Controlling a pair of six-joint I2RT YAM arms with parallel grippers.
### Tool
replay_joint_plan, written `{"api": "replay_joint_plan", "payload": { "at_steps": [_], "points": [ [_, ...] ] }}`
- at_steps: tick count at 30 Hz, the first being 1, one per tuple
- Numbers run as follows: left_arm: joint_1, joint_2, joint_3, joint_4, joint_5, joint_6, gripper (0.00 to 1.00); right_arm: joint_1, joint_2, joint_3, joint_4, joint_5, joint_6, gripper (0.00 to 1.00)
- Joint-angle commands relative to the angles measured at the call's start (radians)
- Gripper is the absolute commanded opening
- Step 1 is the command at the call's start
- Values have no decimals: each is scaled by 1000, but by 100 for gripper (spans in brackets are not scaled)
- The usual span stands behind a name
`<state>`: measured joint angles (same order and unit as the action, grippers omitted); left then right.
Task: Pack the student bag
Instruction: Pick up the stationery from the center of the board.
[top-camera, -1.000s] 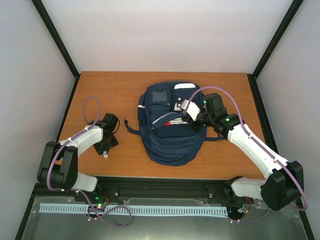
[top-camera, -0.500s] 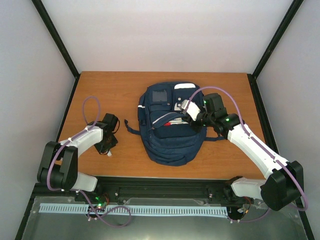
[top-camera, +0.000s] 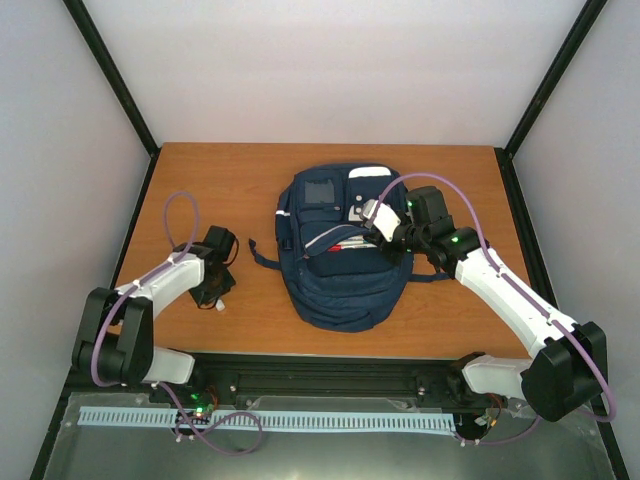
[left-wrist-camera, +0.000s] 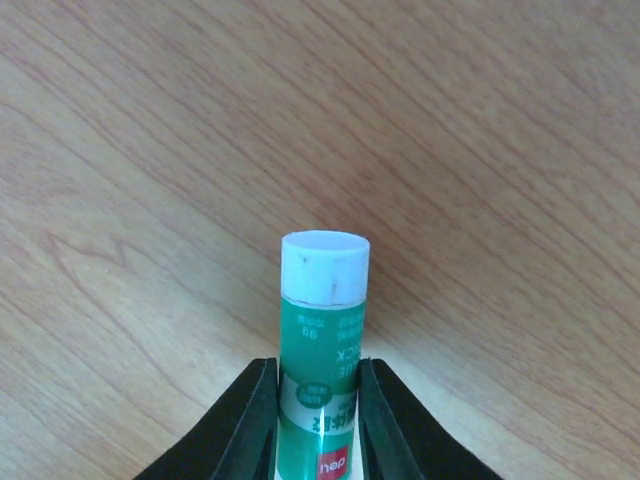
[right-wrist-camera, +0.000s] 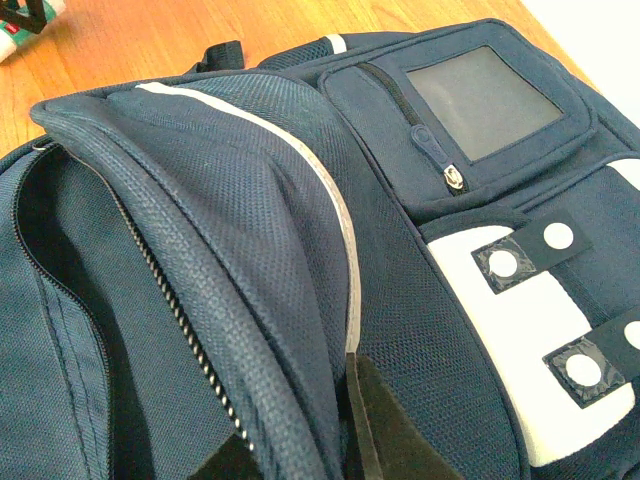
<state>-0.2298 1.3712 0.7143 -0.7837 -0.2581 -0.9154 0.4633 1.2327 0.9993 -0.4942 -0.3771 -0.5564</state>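
left fingers (left-wrist-camera: 238, 428) have closed on the glue stick (left-wrist-camera: 322, 330); right fingers (right-wrist-camera: 388, 425) clamp the open student bag (right-wrist-camera: 250, 180)

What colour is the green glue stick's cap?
White plastic cap on the green glue stick; shows best in the left wrist view.

Top external: sits high behind the near edge, looks down and forward over the whole table (top-camera: 250, 180). Left wrist: hangs very near that table, faces down past a glue stick (left-wrist-camera: 322, 350). Right wrist: skims close and low across the student bag (right-wrist-camera: 420, 300), shared with the overhead view's centre.
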Motion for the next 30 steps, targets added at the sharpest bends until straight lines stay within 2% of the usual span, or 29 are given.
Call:
{"api": "replay_joint_plan", "payload": {
  "at_steps": [1, 5, 6, 10, 16, 19, 21, 23, 27, 30],
  "points": [
    [10, 38, -9, 25, 30, 13, 26, 6, -16, 18, 54, -92, 10, 6],
    [10, 69, -14, 46, 61, 18, 34, 6, -16, 18, 54, -94, 11, 6],
    [10, 73, -14, 48, 66, 22, 33, 5, -15, 18, 54, -94, 10, 6],
    [10, 42, -3, 36, 63, 29, 19, 5, -15, 17, 55, -94, 10, 6],
    [-23, -118, 65, 31, 144, 82, 17, 5, -17, 18, 58, -89, 14, 5],
    [-124, -209, 119, 115, 257, 197, 16, 3, -43, 9, 79, -69, 25, 4],
    [-218, -267, 142, 241, 393, 288, 16, 2, -60, 0, 94, -66, 31, 4],
    [-336, -310, 163, 325, 455, 335, 13, 0, -55, 6, 88, -68, 32, 4],
    [-493, -296, 227, 390, 469, 409, 7, -1, -39, 7, 91, -52, 41, 4],
    [-616, -242, 283, 398, 440, 496, 6, -3, -37, 10, 93, -49, 53, 4]
  ]
}}
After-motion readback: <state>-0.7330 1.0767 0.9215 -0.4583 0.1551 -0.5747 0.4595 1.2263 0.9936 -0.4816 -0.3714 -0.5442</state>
